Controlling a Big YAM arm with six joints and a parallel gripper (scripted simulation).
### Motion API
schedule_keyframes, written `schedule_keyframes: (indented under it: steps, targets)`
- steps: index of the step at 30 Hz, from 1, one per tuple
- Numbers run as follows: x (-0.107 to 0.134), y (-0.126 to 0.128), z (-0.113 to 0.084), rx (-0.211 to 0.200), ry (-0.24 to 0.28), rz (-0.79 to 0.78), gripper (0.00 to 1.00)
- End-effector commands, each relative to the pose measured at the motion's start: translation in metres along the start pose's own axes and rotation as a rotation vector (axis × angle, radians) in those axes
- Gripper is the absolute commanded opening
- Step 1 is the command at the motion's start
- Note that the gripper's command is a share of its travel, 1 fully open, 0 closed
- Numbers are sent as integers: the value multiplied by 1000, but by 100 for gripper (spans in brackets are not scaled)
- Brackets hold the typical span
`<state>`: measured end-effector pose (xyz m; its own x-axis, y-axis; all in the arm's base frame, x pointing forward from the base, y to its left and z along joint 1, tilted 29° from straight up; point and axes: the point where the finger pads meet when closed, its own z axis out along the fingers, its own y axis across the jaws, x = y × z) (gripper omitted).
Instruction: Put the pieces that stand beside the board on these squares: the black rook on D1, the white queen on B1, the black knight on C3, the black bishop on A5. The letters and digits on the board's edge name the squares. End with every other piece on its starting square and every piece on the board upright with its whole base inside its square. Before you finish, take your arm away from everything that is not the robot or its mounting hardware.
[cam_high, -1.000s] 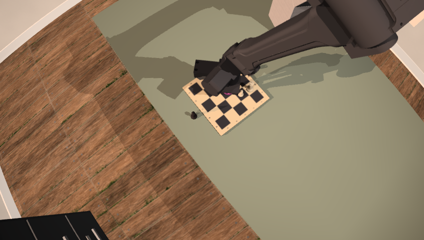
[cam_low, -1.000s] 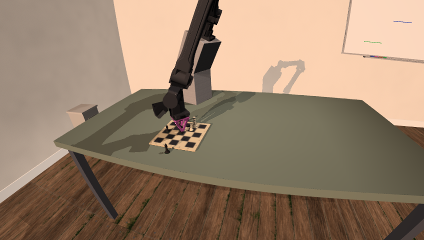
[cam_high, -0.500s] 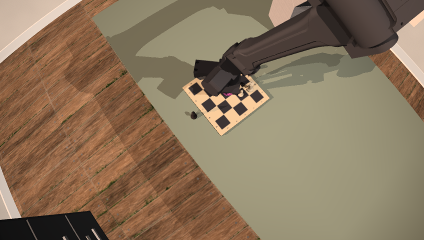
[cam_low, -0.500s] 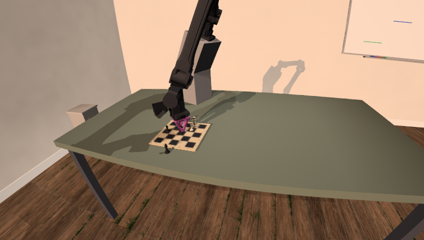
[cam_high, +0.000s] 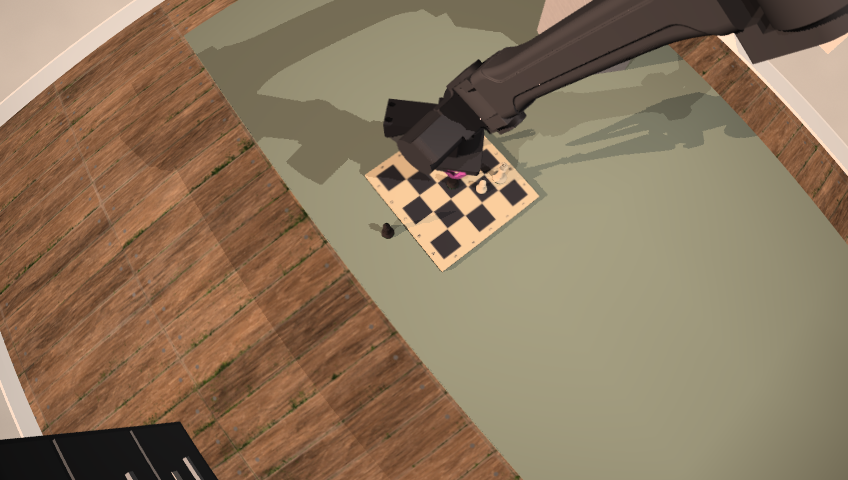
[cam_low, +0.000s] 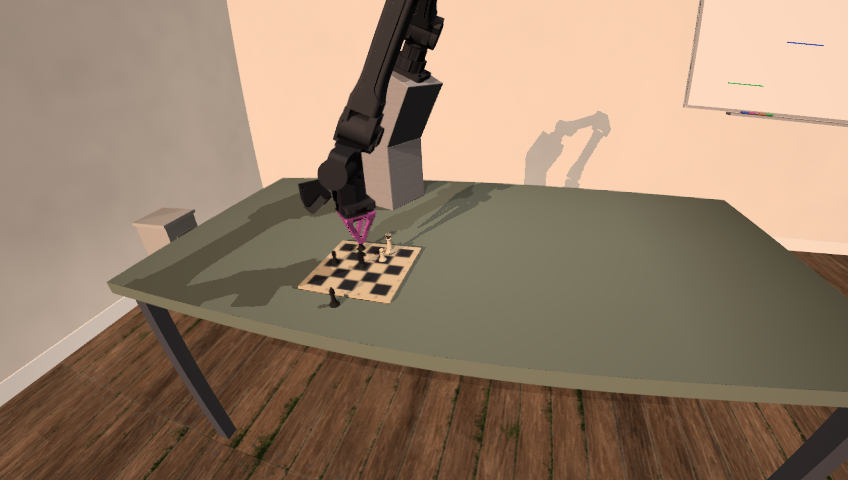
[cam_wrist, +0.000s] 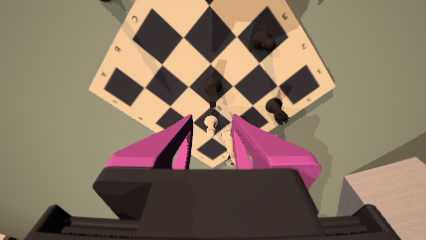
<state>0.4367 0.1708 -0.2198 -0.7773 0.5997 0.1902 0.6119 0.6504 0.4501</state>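
- The jaws (cam_high: 456, 174) (cam_low: 360, 242) are released and partly spread above the board (cam_high: 442, 265) (cam_low: 389, 299) (cam_wrist: 95, 90), with nothing caught between the fingertips.
- The black knight (cam_high: 453, 183) (cam_low: 360, 259) (cam_wrist: 213, 86) stands upright on C3, just beyond the fingertips in the wrist view.
- The black rook (cam_wrist: 274, 106) is upright on D1; the arm (cam_high: 601, 59) (cam_low: 371, 77) hides it from the top view.
- The white queen (cam_high: 499, 174) (cam_low: 388, 243) (cam_wrist: 228, 142) stands on B1, at the far side of the board in the exterior view, partly behind one of the fingers in the wrist view.
- Near the queen, a white pawn (cam_high: 481, 187) (cam_low: 382, 255) (cam_wrist: 211, 122) is on B2.
- A small black piece (cam_low: 334, 258) (cam_wrist: 265, 41) stands on E3, left of the knight in the exterior view.
- The black bishop (cam_high: 387, 230) (cam_low: 333, 298) (cam_wrist: 106, 1) is upright on the green counter (cam_high: 595, 327) (cam_low: 535, 285) (cam_wrist: 45, 120), off the board beside its near edge in the exterior view; A5 remains to be filled.
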Motion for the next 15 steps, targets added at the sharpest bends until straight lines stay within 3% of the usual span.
schedule_keyframes:
  steps: [1,4,5,10,14,15]
  targets:
    - [-7,6,-27,-12,-14,-14,35]
    - [-7,5,-32,-12,-14,-14,35]
    - [5,11,-30,-6,-1,-41,35]
    - [-7,5,-49,-11,-16,-14,35]
    - [6,-3,-37,15,11,-23,35]
    - [4,1,-38,7,5,-28,100]
